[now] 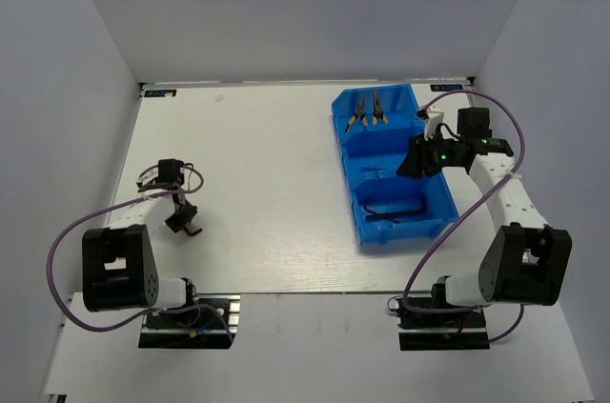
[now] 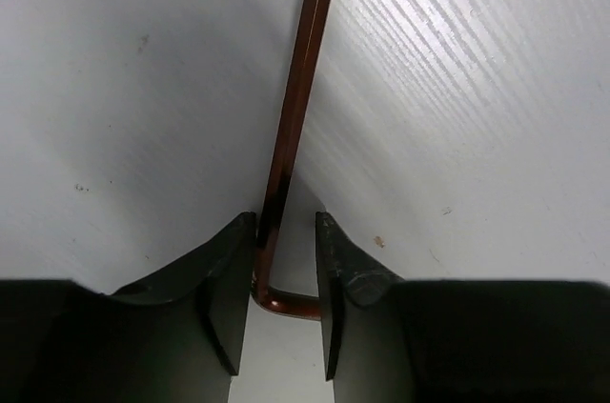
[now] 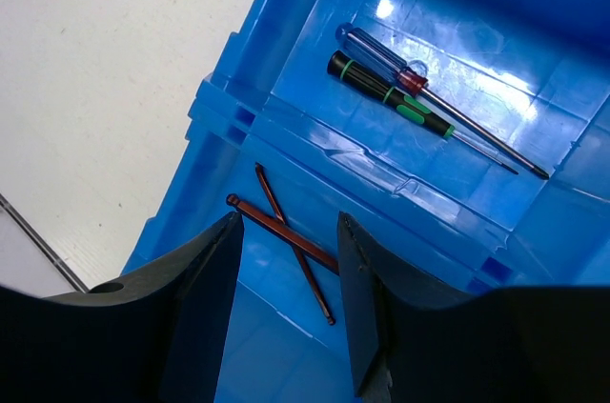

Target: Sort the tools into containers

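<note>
My left gripper (image 1: 183, 224) is low at the left of the table. In the left wrist view it (image 2: 286, 231) is closing on the bend of a dark L-shaped hex key (image 2: 295, 89), whose long arm points away. The blue bin (image 1: 400, 231) stands at the right. Two pliers (image 1: 367, 112) lie in its far compartment. The blue-red screwdriver (image 3: 381, 58) and the black-green screwdriver (image 3: 381, 90) lie in the middle one. Two crossed hex keys (image 3: 283, 225) lie in the near one. My right gripper (image 1: 410, 163) is open and empty above the bin, over the divider (image 3: 315, 141).
White walls enclose the table on the left, back and right. The right arm's purple cable (image 1: 505, 112) arcs past the bin's far right corner. The left arm's cable (image 1: 57, 241) loops beside its base.
</note>
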